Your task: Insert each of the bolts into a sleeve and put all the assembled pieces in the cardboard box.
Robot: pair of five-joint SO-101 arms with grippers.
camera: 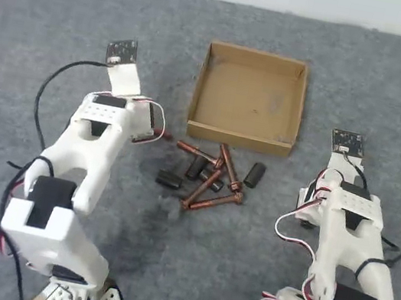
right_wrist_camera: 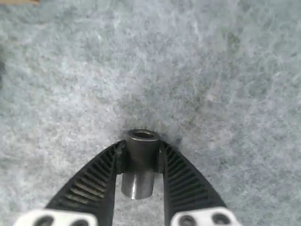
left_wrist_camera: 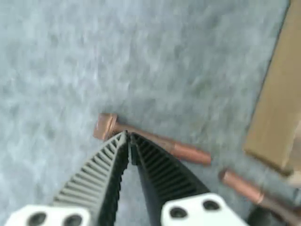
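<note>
Several copper bolts [camera: 211, 177] lie crossed in a pile on the grey carpet, just in front of the cardboard box [camera: 240, 136]. Black sleeves [camera: 169, 179] lie among them, one [camera: 255, 174] on the pile's right. My left gripper [left_wrist_camera: 128, 136] is shut, its tips right over the shaft of a bolt [left_wrist_camera: 183, 150] close to the head, with nothing between the fingers. In the high view this gripper [camera: 155, 133] sits at the pile's left end. My right gripper [right_wrist_camera: 141, 147] is shut on a black sleeve [right_wrist_camera: 141, 162], held on the carpet with its bore facing away.
The box is open and bare inside, and its wall [left_wrist_camera: 273, 113] stands close beside the left gripper. A second bolt [left_wrist_camera: 242, 186] lies next to the first. Bare carpet spreads around the right arm [camera: 347, 222] and along the table's left side.
</note>
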